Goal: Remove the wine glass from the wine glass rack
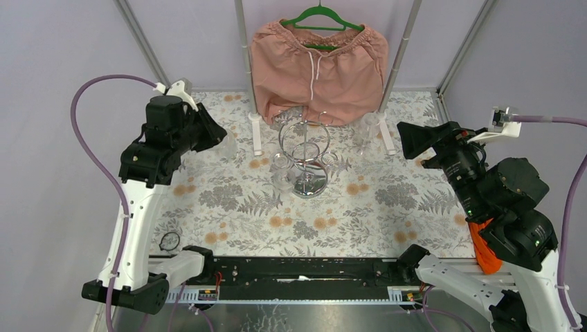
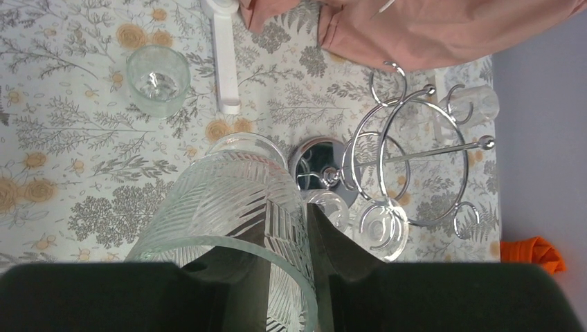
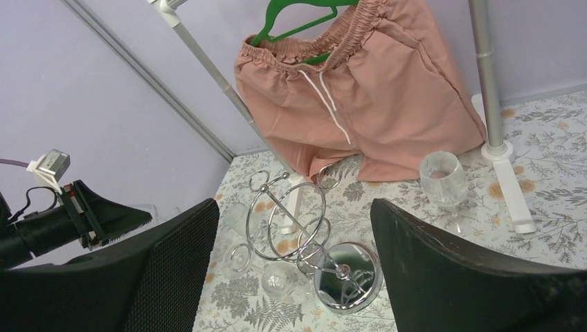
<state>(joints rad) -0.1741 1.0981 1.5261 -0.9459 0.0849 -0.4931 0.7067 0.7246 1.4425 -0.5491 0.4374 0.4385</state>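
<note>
My left gripper (image 2: pixel 270 242) was closed on a clear glass cut with a leaf pattern (image 2: pixel 221 194). One finger sat inside the mouth and the other pressed the outer wall. The mouth faced my wrist camera and the base pointed away. I could not tell from that angle whether it had a stem.

In the top view this glass hung above the table's left side, well apart from the shiny chrome wire wine glass rack (image 1: pixel 305 159). The rack stood mid-table on its round mirrored base. I judged the lift-off done for this glass, with setting it down as the step in hand. Another clear glass (image 1: pixel 280 173) hung from the rack's near-left ring.

My right gripper (image 3: pixel 292 207) was spread wide with nothing between the fingers, held back on the right and facing the rack.

To finish well, I would keep the pinch firm but gentle on the thin wall. I would turn the glass base-down and lower it onto a bare patch of the grey and orange floral tablecloth (image 1: pixel 387 200). That patch should be away from the short clear tumbler (image 2: pixel 158 79) standing nearby. I would let go only once the base sat flat.
</note>
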